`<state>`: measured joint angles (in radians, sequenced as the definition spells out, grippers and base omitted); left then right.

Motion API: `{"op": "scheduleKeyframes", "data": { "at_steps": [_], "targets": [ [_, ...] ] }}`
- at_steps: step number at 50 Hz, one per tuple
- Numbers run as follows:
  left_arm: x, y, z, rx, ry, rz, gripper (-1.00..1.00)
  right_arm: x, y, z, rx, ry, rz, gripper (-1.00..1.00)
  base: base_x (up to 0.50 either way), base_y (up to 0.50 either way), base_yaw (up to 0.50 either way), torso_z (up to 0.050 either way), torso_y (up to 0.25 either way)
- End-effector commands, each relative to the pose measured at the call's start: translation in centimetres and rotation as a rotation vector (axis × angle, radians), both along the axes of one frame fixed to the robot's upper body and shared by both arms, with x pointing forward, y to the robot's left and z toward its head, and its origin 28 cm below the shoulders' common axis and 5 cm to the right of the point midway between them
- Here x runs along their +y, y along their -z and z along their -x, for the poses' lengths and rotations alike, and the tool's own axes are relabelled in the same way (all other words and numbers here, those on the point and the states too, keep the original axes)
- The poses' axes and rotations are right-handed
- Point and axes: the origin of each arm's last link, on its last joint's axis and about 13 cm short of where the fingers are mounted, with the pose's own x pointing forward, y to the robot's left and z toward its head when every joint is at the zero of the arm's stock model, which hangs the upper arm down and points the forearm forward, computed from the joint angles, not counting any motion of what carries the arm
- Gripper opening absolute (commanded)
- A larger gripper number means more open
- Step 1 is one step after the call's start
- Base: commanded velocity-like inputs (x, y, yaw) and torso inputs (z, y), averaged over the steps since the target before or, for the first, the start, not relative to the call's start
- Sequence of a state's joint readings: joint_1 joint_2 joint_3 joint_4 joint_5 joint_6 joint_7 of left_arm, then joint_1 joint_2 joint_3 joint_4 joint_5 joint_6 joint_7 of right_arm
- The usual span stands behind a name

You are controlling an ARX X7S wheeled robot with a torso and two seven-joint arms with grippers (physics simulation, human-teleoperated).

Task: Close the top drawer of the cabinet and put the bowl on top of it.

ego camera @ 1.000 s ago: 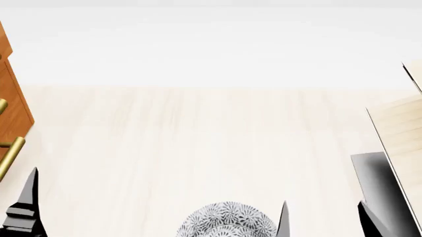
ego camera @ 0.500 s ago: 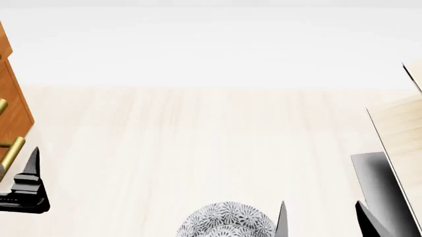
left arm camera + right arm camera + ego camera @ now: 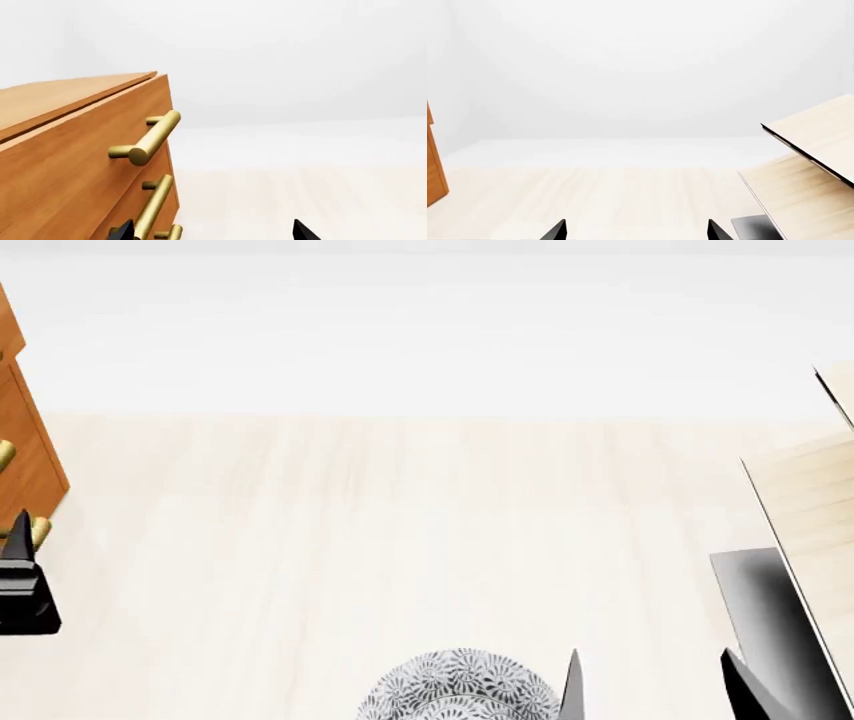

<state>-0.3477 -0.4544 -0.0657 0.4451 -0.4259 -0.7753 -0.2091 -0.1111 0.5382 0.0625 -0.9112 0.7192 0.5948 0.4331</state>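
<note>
The reddish-brown cabinet (image 3: 60, 100) fills one side of the left wrist view and shows at the head view's left edge (image 3: 27, 440). Its top drawer (image 3: 73, 165) carries a brass bar handle (image 3: 148, 140), and the drawer's front juts slightly past the cabinet top. My left gripper (image 3: 213, 234) is open, one fingertip just beside the lower drawers' handles (image 3: 155, 202), holding nothing. The patterned bowl (image 3: 461, 688) sits on the floor at the bottom edge of the head view, partly cut off. My right gripper (image 3: 657, 695) (image 3: 637, 232) hangs open beside it, empty.
Pale wood panels (image 3: 814, 500) with a dark grey base (image 3: 761, 605) stand at the right, close to my right gripper; the right wrist view shows them too (image 3: 820, 135). Light wooden floor (image 3: 400, 530) stretches ahead to a white wall.
My left gripper has moved forward and left, up to the cabinet's brass handles at the head view's left edge. The right gripper and the bowl have stayed put.
</note>
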Motion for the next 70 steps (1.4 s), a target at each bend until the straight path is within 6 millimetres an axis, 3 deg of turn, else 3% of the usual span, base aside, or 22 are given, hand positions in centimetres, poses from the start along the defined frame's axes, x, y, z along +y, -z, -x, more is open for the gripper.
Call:
{"op": "scheduleKeyframes", "data": {
  "at_steps": [1,25,39,40,44,53,54,61,63,65,69,70],
  "targets": [
    [0.9,-0.6,-0.1,-0.018,-0.048,-0.008,1.00,0.0,0.0,0.0,0.003,-0.001,0.005,1.00,0.00,0.00,0.00,0.000,0.000],
    [2.8,1.0,-1.3,0.028,-0.174,-0.012,1.00,0.4,0.1,-0.1,0.009,-0.010,0.013,1.00,0.00,0.00,0.00,0.000,0.000],
    [3.2,1.1,-2.8,0.055,-0.241,-0.003,1.00,0.1,0.2,0.0,0.010,-0.005,0.016,1.00,0.00,0.00,0.00,0.000,0.000],
    [3.2,1.1,-2.9,0.058,-0.245,-0.002,1.00,0.1,1.0,0.0,0.011,-0.005,0.016,1.00,0.00,0.00,0.00,0.000,0.000],
    [3.4,1.3,-3.3,0.064,-0.269,-0.003,1.00,0.0,0.2,0.0,0.012,-0.003,0.013,1.00,0.00,0.00,0.00,0.000,0.000],
    [3.8,1.6,-3.7,0.077,-0.295,-0.001,1.00,0.0,0.5,-0.1,0.018,-0.003,0.012,1.00,0.00,0.00,0.00,0.000,0.000],
    [3.8,1.6,-3.7,0.077,-0.297,0.000,1.00,0.0,1.2,-0.1,0.018,-0.004,0.012,1.00,0.00,0.00,0.00,0.000,0.000],
    [4.1,1.5,-3.9,0.081,-0.317,0.000,1.00,0.1,0.6,-0.2,0.025,-0.005,0.014,1.00,0.00,0.00,0.00,0.000,0.000],
    [4.2,1.6,-4.0,0.082,-0.321,0.002,1.00,0.1,2.0,-0.2,0.025,-0.006,0.014,1.00,0.00,0.00,0.00,0.000,0.000],
    [4.2,1.7,-4.0,0.084,-0.324,0.001,1.00,0.1,0.8,-0.3,0.026,-0.008,0.015,1.00,0.00,0.00,0.00,0.000,0.000],
    [4.4,1.7,-4.0,0.084,-0.336,0.004,1.00,0.1,1.6,-0.4,0.029,-0.008,0.015,1.00,0.00,0.00,0.00,0.000,0.000],
    [4.5,1.7,-4.1,0.084,-0.341,0.006,1.00,0.1,0.9,-0.4,0.029,-0.008,0.015,1.00,0.00,0.00,0.00,0.000,0.000]
  ]
}}
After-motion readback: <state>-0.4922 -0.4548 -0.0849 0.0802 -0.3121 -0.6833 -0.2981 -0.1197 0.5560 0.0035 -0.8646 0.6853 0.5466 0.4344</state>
